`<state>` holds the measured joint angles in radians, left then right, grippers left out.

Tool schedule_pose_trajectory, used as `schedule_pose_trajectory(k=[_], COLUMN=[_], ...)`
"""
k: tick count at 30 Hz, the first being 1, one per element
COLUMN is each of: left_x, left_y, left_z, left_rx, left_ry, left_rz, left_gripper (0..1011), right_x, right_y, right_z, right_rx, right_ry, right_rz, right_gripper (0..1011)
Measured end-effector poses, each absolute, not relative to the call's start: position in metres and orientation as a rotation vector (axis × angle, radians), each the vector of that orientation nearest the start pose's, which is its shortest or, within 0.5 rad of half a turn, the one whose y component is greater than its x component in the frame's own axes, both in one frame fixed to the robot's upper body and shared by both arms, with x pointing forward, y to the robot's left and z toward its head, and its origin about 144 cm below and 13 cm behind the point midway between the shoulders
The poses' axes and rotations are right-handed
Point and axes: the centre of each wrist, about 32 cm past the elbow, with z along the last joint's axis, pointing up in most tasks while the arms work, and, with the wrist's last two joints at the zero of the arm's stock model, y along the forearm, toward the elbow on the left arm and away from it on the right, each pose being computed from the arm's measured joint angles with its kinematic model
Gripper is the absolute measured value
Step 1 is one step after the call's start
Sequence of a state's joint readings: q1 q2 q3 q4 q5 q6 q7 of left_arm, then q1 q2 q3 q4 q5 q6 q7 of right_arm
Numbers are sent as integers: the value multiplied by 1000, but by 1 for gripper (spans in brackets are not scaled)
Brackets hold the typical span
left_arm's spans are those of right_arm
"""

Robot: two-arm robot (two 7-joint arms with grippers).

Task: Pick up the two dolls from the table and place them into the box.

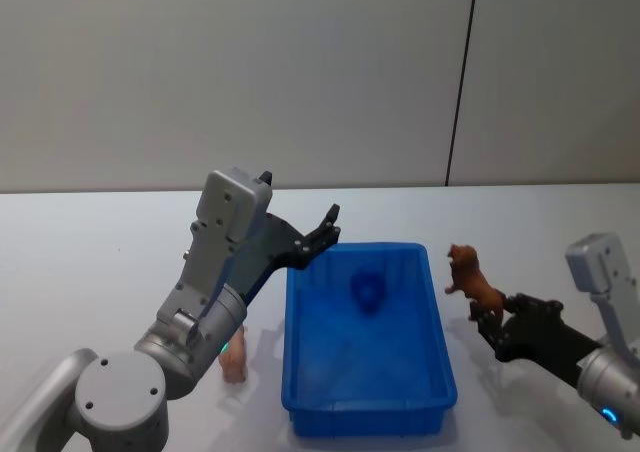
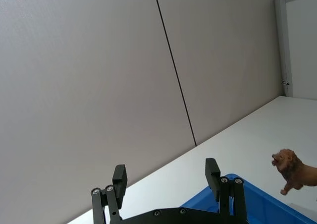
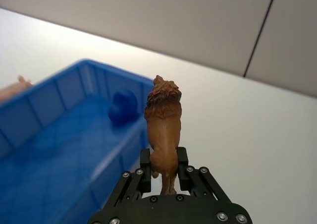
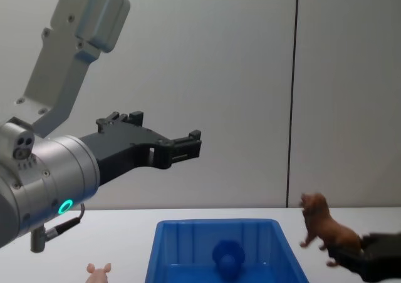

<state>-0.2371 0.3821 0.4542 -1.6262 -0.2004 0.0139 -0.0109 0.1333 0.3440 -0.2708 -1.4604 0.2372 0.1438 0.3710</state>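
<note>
Left claw point(image 1: 327, 226): jaws spread wide, nothing between them; raised over the bin's far left corner.
Right claw point(image 3: 162, 160): clamped on the hindquarters of the brown lion figure point(image 3: 163, 116).
Lion figure: held head-up, just right of the bin, outside it.
Blue bin point(image 1: 370, 419): on the white table point(image 1: 90, 272), between the two arms.
Dark blue doll point(image 1: 368, 292): inside the bin, toward its far end.
Pink doll point(image 1: 234, 358): on the table, just left of the bin, partly behind the left arm.

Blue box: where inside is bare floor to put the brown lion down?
The near half of the box floor is bare, from the blue toy to the near wall. The far end is crowded: that toy lies there, and the left arm's open jaws hang above the far left corner.
</note>
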Motion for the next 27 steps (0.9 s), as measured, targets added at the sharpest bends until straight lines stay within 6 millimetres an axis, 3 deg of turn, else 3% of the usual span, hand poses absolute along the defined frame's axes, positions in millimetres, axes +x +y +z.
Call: schedule_pose_trajectory(k=[20,27], left_x=[492,492], left_y=[198,198], left_z=[1204,1204], left_rx=[61,61], left_ry=[-268,-268], left_rz=[1124,1124], left_gripper=[1001,1001], right_x=[492,496], right_y=[-214,-198], right_z=[1171,1174], right_rx=[-161,-183], right_ry=[-4,20], right_rz=[-764,-717], right_gripper=[283,459])
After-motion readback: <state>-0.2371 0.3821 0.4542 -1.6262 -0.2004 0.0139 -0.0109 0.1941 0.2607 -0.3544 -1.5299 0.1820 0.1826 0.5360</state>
